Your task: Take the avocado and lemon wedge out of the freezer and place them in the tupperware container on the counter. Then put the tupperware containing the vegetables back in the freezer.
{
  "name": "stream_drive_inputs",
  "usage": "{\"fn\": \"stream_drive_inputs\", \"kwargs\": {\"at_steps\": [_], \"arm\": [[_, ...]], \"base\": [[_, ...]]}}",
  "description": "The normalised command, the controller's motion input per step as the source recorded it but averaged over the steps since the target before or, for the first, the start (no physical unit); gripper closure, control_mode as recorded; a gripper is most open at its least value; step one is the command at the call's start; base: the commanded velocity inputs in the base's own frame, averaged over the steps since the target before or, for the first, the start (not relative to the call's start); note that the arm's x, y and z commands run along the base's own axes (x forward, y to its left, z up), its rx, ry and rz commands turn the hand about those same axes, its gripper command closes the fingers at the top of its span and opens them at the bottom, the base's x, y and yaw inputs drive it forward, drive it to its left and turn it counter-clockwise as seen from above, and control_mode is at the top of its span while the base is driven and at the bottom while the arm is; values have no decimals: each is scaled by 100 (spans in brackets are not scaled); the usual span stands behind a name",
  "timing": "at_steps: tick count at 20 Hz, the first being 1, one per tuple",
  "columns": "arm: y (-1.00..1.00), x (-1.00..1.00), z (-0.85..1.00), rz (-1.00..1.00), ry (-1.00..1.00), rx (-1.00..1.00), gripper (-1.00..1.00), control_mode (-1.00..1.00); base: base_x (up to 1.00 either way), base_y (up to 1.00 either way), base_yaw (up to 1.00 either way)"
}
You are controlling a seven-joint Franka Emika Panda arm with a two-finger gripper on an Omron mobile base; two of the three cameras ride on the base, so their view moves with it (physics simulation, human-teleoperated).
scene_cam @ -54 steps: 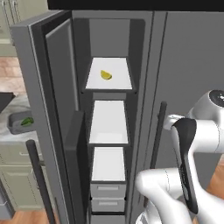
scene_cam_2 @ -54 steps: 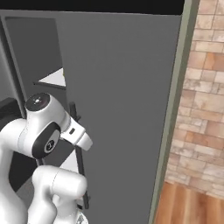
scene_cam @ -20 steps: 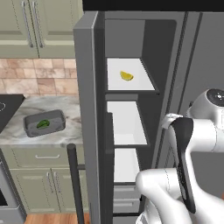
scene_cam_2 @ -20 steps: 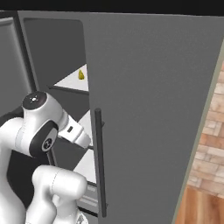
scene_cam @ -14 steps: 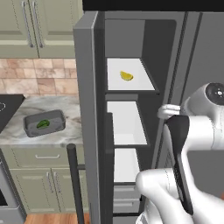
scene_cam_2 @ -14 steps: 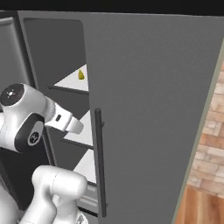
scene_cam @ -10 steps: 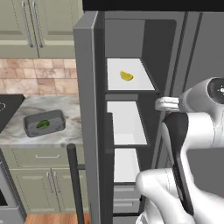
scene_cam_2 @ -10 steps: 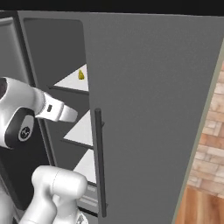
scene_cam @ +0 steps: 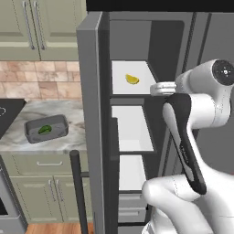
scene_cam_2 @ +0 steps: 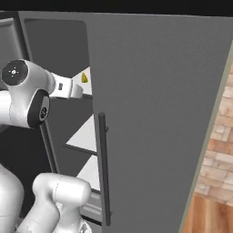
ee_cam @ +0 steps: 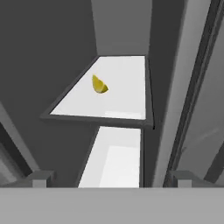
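The freezer (scene_cam: pixel 155 41) stands open. The yellow lemon wedge (scene_cam: pixel 132 79) (ee_cam: pixel 99 85) (scene_cam_2: pixel 84 78) lies on its top white shelf (ee_cam: pixel 127 98). My gripper (ee_cam: pixel 111 178) is open and empty; it hangs in front of and a little above that shelf's front edge, short of the wedge. From the left base view it (scene_cam: pixel 155 88) reaches into the opening from the right. On the marbled counter (scene_cam: pixel 68 114) to the left sits the dark-grey tupperware container (scene_cam: pixel 32 133). The green avocado (scene_cam: pixel 45 130) lies inside it.
The open freezer door (scene_cam: pixel 91 91) with its dark bar handle (scene_cam: pixel 78 183) stands between the counter and the shelves. A closed grey door (scene_cam_2: pixel 154 113) with a long handle (scene_cam_2: pixel 103 168) is to the right. Two lower white shelves (scene_cam: pixel 130 128) and grey drawers (scene_cam: pixel 130 205) sit below.
Over the last second the arm has lifted and swung its hand up and in toward the top shelf. The jaws stayed open. Before that, the base views shifted to take in the counter.
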Motion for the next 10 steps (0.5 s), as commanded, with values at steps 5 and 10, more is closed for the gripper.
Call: {"fn": "stream_drive_inputs", "kwargs": {"at_steps": [5, 10], "arm": [[46, 69, 1, 24, 0, -2, -100, -100], [23, 66, 0, 6, 0, -9, -100, -100]], "base": [[0, 0, 0], [0, 0, 0]]}}
